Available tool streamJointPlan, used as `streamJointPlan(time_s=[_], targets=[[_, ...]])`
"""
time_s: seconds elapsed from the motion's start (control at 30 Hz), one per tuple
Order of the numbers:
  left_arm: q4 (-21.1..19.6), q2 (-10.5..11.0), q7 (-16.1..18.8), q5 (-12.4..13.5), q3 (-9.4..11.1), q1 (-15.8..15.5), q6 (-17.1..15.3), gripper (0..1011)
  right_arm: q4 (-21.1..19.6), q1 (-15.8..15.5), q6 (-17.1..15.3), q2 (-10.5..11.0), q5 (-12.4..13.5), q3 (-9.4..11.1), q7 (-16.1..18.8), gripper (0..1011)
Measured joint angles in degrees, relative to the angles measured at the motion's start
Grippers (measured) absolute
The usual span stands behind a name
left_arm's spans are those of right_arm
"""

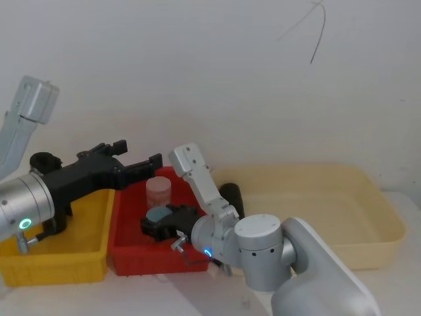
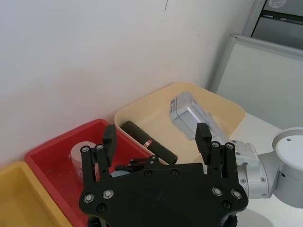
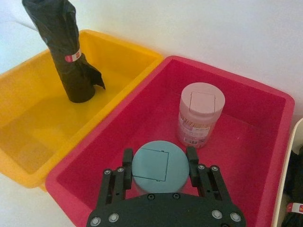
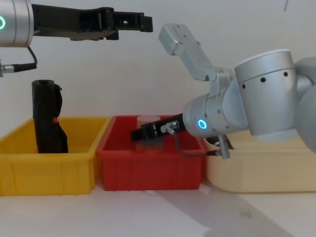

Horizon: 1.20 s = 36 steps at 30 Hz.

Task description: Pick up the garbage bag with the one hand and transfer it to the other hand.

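Observation:
The garbage bag [image 2: 149, 142], a smooth black roll with a small red-and-white sticker, lies in the cream bin [image 2: 222, 106] against the wall it shares with the red bin; its end [image 1: 231, 196] shows behind my right arm. My left gripper [image 1: 138, 153] hangs open and empty high above the yellow and red bins, well clear of the bag [image 2: 156, 135]. My right gripper [image 3: 159, 156] is low inside the red bin [image 3: 265, 142], closed on a teal-lidded jar [image 3: 156, 163].
A lumpier black roll [image 3: 66, 52] with a loose flap stands upright in the yellow bin [image 4: 74, 168]. A pink-lidded jar [image 3: 201, 111] stands in the red bin. The three bins sit side by side against a white wall.

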<state>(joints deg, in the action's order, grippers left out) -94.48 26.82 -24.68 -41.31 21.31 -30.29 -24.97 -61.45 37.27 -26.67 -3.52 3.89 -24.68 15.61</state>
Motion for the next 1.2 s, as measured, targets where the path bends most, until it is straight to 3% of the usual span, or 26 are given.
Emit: streamJointPlan(time_s=[0.4, 0.77, 0.83, 1.2], targets=[[0.00, 0.00, 0.00, 0.00, 0.00, 0.00, 0.00, 1001, -4.81, -0.84, -1.99, 0.58, 2.18, 2.19, 1.03, 647], [0.00, 0.00, 0.00, 0.00, 0.00, 0.00, 0.00, 1001, -10.30, -0.70, -2.42, 1.78, 4.77, 6.90, 0.12, 647], [0.00, 0.00, 0.00, 0.00, 0.00, 0.00, 0.00, 1002, -11.28, -0.51, -2.06, 2.21, 5.28, 8.48, -0.58, 647], [0.00, 0.00, 0.00, 0.00, 0.00, 0.00, 0.00, 1001, -12.48, 0.09, 0.67, 4.23, 6.54, 13.83, -3.81, 647]])
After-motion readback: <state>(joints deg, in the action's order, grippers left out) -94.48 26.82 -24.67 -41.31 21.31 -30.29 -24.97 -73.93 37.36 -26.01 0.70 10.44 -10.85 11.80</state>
